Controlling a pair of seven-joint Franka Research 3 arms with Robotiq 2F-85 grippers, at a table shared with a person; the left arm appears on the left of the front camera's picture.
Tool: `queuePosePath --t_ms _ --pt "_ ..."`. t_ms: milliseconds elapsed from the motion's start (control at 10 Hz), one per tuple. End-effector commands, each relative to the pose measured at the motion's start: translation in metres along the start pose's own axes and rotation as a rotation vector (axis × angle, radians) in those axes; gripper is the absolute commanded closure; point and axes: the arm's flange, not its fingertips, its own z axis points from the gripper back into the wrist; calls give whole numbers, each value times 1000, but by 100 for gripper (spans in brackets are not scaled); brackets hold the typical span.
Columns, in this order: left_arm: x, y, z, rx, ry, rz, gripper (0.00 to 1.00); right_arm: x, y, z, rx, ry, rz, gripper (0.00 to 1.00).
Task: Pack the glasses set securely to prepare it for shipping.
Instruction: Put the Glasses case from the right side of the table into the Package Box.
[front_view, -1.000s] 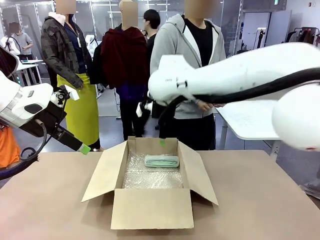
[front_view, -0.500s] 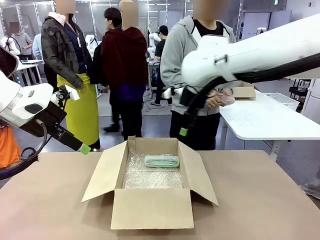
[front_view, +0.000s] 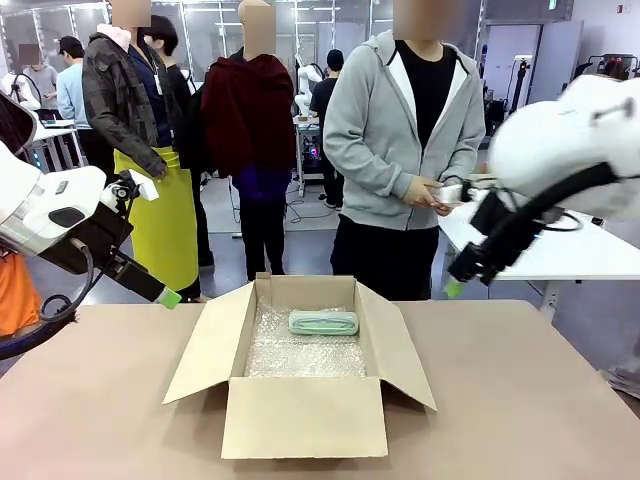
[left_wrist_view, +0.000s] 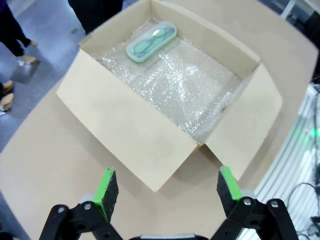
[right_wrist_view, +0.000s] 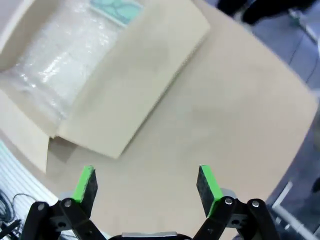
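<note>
The cardboard box (front_view: 304, 416) stands open at the middle of the surface (front_view: 90, 400), with all four flaps folded outward. Its floor is lined with bubble wrap (front_view: 300, 358). The mint green case (front_view: 324, 322) is laid flat on the bubble wrap against the far wall of the box, its long side parallel to that wall. In the left wrist view, the outline of a pair of glasses is seen on its lid.

The left gripper (left_wrist_view: 167, 187) is held in the air off the left side of the box. Its jaws are spread fully apart; nothing is grasped and nothing is touched.

The right gripper (right_wrist_view: 146, 182) is held above the surface off the right side of the box, beyond the right flap. Its jaws are likewise released and spread wide, with nothing between the pads.

A person is positioned behind the far side of the box. A small pale item is held in the person's hands (front_view: 422, 190); whether it is the pale pink case cannot be told.
</note>
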Motion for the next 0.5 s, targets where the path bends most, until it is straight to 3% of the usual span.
queuePosePath --t_ms 0,200,400 --pt "-1 1 1 -11 -6 -1 0 -31 0 21 -6 -43 -138 0" --pt "-1 1 1 -11 -6 -1 0 -69 -17 31 -107 -82 -248 0" --pt "-1 1 1 -11 -6 -1 0 -68 -17 27 -172 -127 -158 0"
